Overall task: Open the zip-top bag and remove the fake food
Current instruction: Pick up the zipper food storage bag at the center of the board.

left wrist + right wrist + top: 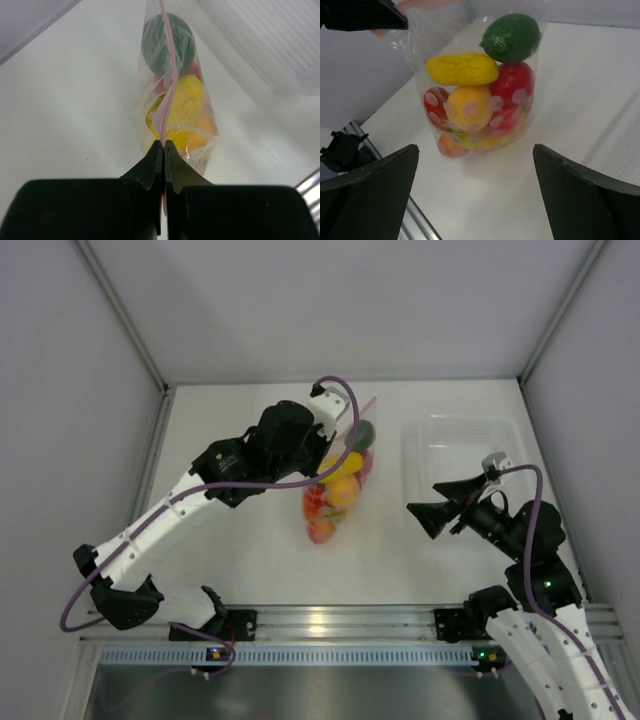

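Zip-top bag (338, 495) hangs above the middle of the tabletop (250, 550), full of fake food (480, 100). The left gripper (164, 145) pinches its pink zip strip (170, 90) tight. The right gripper (421, 497) is spread wide beside it, not touching.

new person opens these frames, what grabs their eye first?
The zip-top bag in the middle of the top view, stuffed with bright fake food, is the brightest colour in a mostly white scene. The left gripper is shut on the bag's pink zip strip. The right gripper stands wide open to the bag's right, pointed at it, beside a clear tray.
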Motion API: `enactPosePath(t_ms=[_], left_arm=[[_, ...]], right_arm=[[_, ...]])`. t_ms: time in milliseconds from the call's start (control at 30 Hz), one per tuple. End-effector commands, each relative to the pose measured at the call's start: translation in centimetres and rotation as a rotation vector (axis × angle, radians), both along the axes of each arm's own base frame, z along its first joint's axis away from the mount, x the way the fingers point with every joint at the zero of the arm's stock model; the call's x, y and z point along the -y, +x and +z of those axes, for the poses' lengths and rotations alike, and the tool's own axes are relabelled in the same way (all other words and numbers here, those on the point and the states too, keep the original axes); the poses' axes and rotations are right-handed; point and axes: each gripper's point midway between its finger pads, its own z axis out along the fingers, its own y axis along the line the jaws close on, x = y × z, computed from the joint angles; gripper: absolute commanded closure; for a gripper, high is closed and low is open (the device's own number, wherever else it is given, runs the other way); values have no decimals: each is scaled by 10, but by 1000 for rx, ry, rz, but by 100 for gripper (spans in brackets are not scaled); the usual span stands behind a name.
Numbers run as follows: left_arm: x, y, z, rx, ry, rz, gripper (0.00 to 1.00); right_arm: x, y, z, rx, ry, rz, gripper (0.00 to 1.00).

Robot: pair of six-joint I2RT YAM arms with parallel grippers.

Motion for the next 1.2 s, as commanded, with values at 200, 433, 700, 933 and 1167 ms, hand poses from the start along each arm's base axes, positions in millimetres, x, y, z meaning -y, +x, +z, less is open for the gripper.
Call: enactPosePath(t_ms=[200, 433, 700, 933, 1167], left_arm=[[31, -61, 56, -55, -264, -435, 100], [28, -109, 81, -67, -357, -643, 100], [21, -120, 90, -25, -365, -687, 100], [10, -130, 111, 42, -387, -705, 100], [8, -135, 118, 48, -407, -716, 100]], right_arm=[[-19, -24, 51, 217, 36, 184, 1], [-15, -39, 42, 191, 22, 191, 5], [-6, -52, 42, 254, 34, 146, 12], [-6, -81, 60, 431, 37, 211, 12], [-5, -101, 52, 444, 56, 242, 14]])
